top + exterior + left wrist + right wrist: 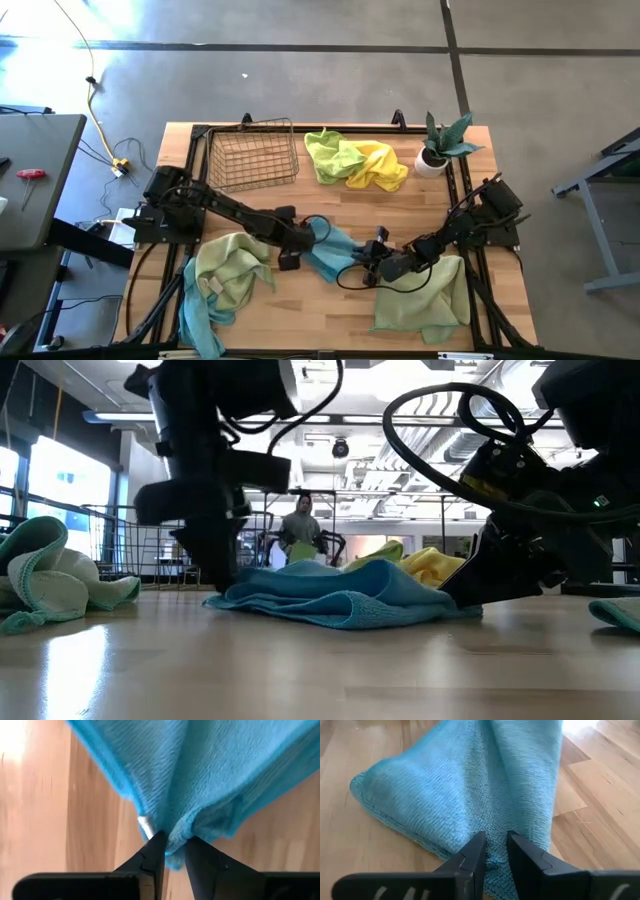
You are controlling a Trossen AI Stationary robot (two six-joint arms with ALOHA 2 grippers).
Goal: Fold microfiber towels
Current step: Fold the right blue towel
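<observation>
**Both my grippers pinch the blue towel**

My left gripper (172,845) is pinched on one edge of the blue towel (330,250), which lies bunched mid-table on the wooden table (330,310). My right gripper (494,845) nips its opposite edge. A pale green towel (230,270) sits crumpled beside my left arm, another (430,300) under my right arm, and lime and yellow towels (355,160) lie beside the wire basket (252,155)

We saw a light wooden table (330,315) carrying a wire basket (252,155), a small potted plant (440,148), a lime and yellow towel heap (355,162), a blue towel (330,250) mid-table, a sage towel (425,295) and another pale green towel (228,272).
</observation>
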